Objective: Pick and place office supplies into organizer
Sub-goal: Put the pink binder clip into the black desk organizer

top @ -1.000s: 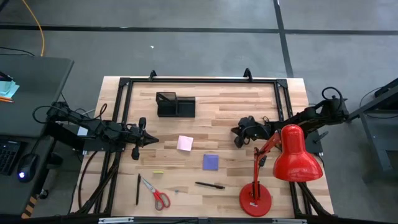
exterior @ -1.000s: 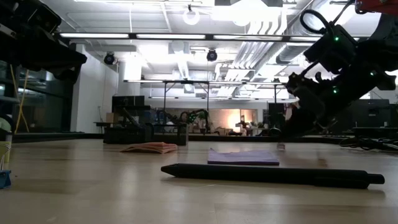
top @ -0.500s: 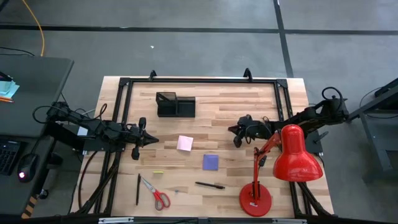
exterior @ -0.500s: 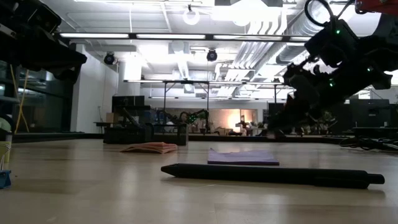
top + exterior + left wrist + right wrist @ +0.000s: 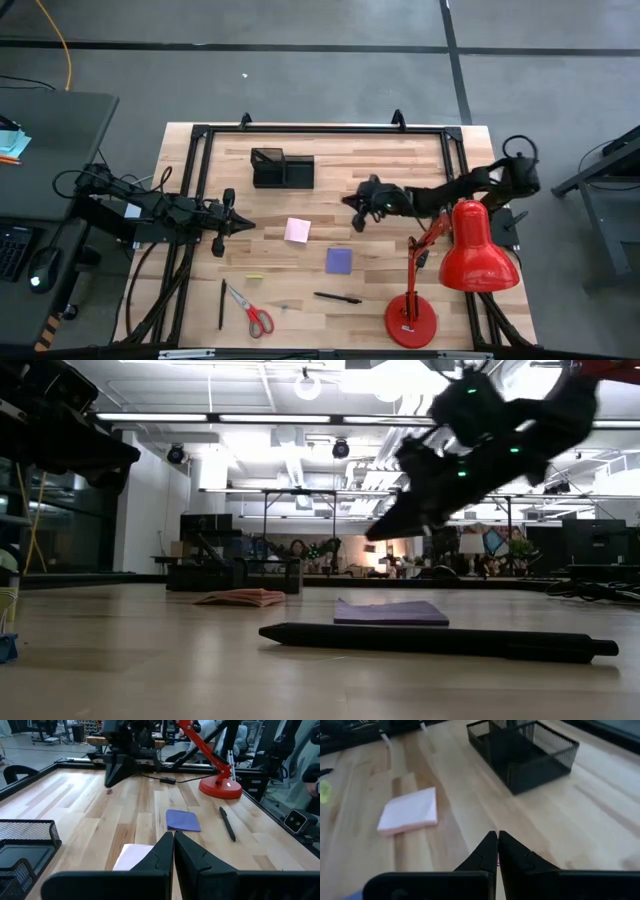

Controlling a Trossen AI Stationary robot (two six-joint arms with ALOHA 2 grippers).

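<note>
- The right gripper (image 5: 352,201) hangs over the middle of the table in the high view, its fingers closed on a small, thin pink thing; its own wrist view shows the two dark tips meeting.
- The pink sticky-note pad (image 5: 297,230) lies flat, lower left of that gripper in the high view, near it but apart. In the right wrist view the pad (image 5: 410,811) sits in the left half of the frame, beyond the fingertips.
- The black mesh organizer (image 5: 281,168) stands in the upper left part of the table in the high view, up and left of the right gripper and well apart from it; in the right wrist view it (image 5: 522,751) fills the upper right.
- The purple sticky-note pad (image 5: 339,260) lies below the right gripper in the high view, clear of it.
- The left gripper (image 5: 246,225) rests at the table's left side, fingers pressed together and empty, just left of the pink pad without touching it.
- Red-handled scissors (image 5: 250,311), a dark pen (image 5: 221,302) and a small yellow piece (image 5: 254,277) lie in the lower left of the table; another black pen (image 5: 338,297) lies below the purple pad.
- A red desk lamp (image 5: 450,262) stands at the lower right of the table.
- No brand, label or writing can be read on any item.
</note>
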